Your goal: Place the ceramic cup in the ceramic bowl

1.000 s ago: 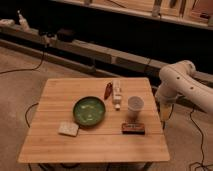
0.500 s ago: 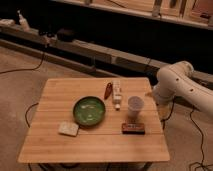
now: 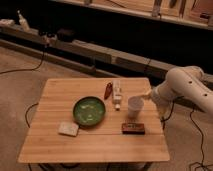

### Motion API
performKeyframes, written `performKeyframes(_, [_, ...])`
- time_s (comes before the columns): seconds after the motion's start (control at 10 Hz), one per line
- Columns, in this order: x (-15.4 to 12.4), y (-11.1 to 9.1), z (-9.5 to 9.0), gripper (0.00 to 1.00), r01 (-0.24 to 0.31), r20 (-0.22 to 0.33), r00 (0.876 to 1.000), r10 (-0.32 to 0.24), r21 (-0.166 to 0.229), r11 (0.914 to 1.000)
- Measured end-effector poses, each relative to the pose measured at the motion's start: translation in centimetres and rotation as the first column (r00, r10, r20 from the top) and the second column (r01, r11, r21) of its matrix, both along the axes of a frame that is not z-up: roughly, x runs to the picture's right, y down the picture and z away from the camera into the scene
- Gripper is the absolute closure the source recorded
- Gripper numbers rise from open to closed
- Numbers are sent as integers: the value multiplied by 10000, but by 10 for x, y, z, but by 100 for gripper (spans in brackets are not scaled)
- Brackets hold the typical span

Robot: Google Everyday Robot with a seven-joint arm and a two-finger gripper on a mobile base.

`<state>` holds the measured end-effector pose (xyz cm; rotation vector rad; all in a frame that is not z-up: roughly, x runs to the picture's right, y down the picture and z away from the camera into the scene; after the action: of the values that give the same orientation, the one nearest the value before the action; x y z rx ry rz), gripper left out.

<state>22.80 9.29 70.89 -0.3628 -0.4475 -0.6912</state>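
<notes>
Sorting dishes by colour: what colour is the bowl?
Bowl: green, pale centre, camera view; tool beside the cup.

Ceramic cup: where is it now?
In the camera view, the ceramic cup stands right of the ceramic bowl, with the end effector close by its right rim.

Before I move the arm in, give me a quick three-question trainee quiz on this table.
1. True or false: the ceramic cup sits inside the ceramic bowl.
2. The gripper is nearest to: A) the bowl, B) the cup, C) neither, as it is parked far from the table.
3. What lies on the table nearer the camera than the cup?
Key: 1 false, because the cup stands on the table, apart from the bowl. 2 B, because the gripper is open by the cup's rim. 3 a dark rectangular block.
</notes>
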Motion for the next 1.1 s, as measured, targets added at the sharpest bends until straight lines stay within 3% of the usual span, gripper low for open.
performKeyframes(0.2, [0, 1, -2, 20, 288, 265, 9992, -291, 123, 9995])
performKeyframes(0.6, [22, 23, 33, 20, 891, -714, 9927, -976, -1146, 9894])
performKeyframes(1.1, [9, 18, 78, 20, 1026, -527, 9924, -1116, -1500, 9833])
